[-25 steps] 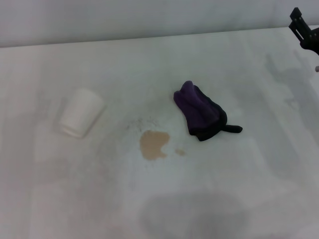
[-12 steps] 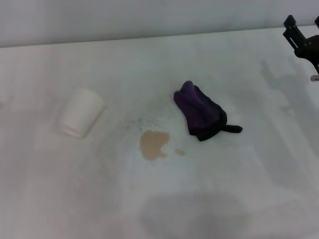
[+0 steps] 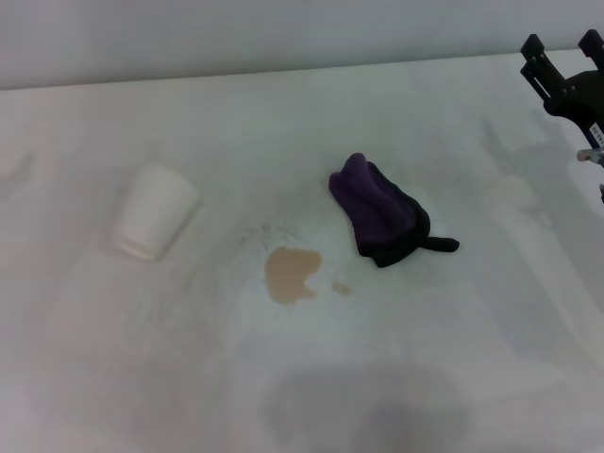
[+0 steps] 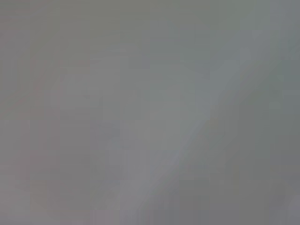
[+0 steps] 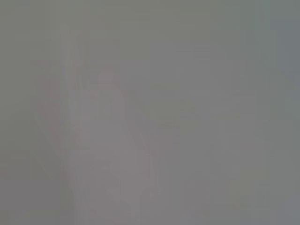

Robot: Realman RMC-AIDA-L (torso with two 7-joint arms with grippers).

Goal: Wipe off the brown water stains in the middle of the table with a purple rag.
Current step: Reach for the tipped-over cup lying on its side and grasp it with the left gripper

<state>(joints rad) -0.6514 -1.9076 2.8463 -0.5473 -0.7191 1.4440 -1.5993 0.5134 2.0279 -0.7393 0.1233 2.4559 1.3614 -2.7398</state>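
The purple rag (image 3: 381, 219) lies bunched on the white table (image 3: 491, 311), its black tab pointing right. The brown water stains (image 3: 291, 274) sit just left of and nearer than the rag, with a tiny droplet (image 3: 341, 288) beside them. My right gripper (image 3: 562, 49) hangs at the far right edge of the head view, well beyond and to the right of the rag, open with nothing between its fingers. The left gripper is out of the head view. Both wrist views show only a blank grey field.
A white cup (image 3: 153, 225) lies on its side at the left, apart from the stain. A wall runs along the table's far edge.
My right gripper has moved left and further into the head view. The rag, the stain and the cup have not moved.
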